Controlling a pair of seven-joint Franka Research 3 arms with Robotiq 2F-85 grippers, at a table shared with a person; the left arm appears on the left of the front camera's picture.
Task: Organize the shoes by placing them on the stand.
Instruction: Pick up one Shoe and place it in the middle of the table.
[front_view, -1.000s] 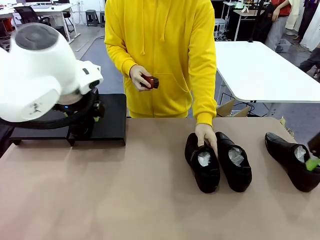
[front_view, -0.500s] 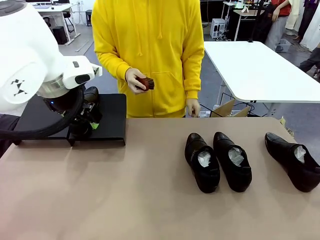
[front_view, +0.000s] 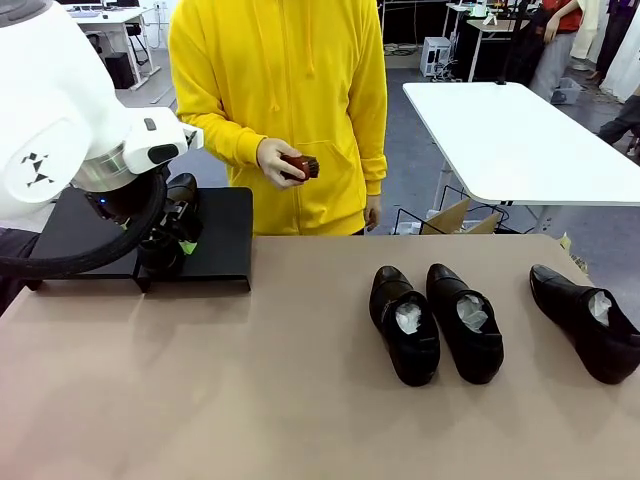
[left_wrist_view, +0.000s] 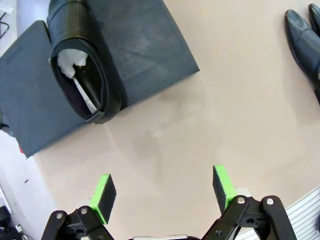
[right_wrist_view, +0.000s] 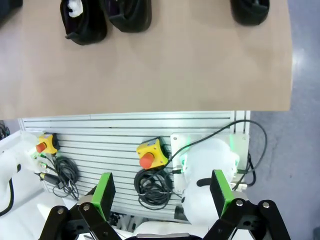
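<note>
The left pincer (left_wrist_view: 162, 189) is spread wide and empty above bare table (left_wrist_view: 200, 115), just short of the stand (left_wrist_view: 150, 45). One shoe (left_wrist_view: 82, 70) lies on the stand, its heel at the near edge and white paper inside. The right pincer (right_wrist_view: 162, 191) is also fully spread and holds nothing, hanging over the robot's base by the table's near edge. Three more shoes lie on the table: a middle shoe (front_view: 405, 325) just beside its neighbour (front_view: 466, 325), and a far-right shoe (front_view: 585, 322) apart. Across the table, a person's hand (front_view: 275, 160) holds a small brush (front_view: 302, 165).
</note>
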